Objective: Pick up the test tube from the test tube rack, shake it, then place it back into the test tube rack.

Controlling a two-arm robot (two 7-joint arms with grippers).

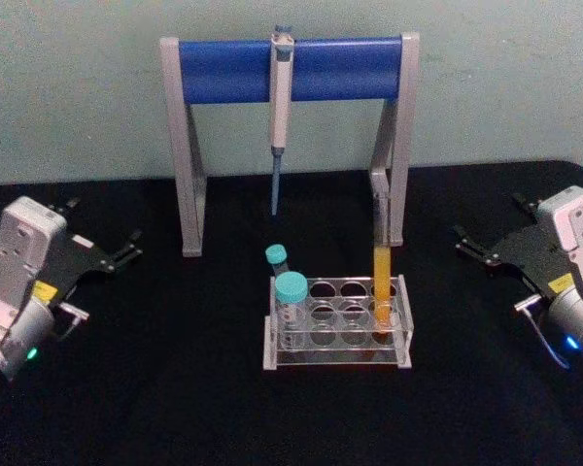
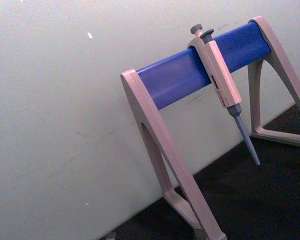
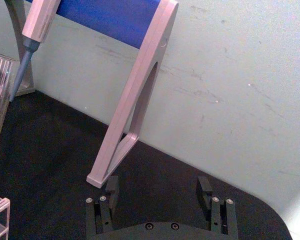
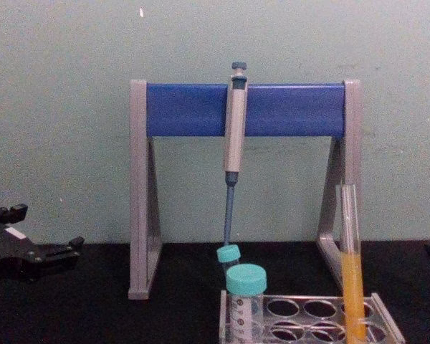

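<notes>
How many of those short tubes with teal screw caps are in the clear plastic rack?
2. Both stand at the left end of the clear plastic rack: one teal-capped tube in front, the second teal-capped tube right behind it. None seems hidden.

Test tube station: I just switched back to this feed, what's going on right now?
Nothing is being handled at the moment. The test tube, with orange liquid in its lower half, stands upright in the rack at its right end. The left gripper is out at the table's left side and the right gripper at its right side, both with jaws open and well away from the rack. The pickup has not started yet.
</notes>
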